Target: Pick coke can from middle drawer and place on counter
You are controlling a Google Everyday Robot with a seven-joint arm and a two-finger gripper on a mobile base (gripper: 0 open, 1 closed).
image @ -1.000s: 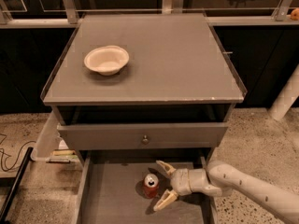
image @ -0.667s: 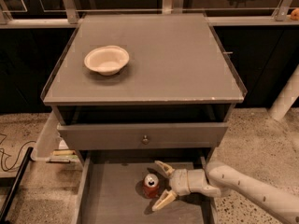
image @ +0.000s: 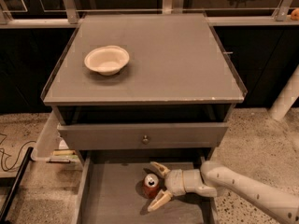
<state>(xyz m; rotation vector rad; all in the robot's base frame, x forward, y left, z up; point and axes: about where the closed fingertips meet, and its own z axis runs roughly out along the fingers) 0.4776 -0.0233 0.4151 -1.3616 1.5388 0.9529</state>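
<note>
Down in the pulled-out middle drawer (image: 112, 197), the coke can (image: 150, 185) stands upright on the grey floor, its silver top facing up. It sits toward the right half of the tray, near the drawer's open front part and apart from both side walls. The gripper (image: 152, 186) reaches in from the right at the end of a pale arm (image: 247, 192), and its two tan fingers (image: 160, 169) are spread wide, one behind the can and one in front of it. The can lies between them, close to the palm (whether either finger actually touches it I cannot tell), and it rests on the drawer floor, not lifted.

Above, a closed drawer front (image: 117, 135) with a small round knob (image: 145, 139) overhangs the back of the open tray. The counter surface (image: 177, 55) on top carries a shallow white bowl (image: 107, 59) on its left side, well apart from the can.
</note>
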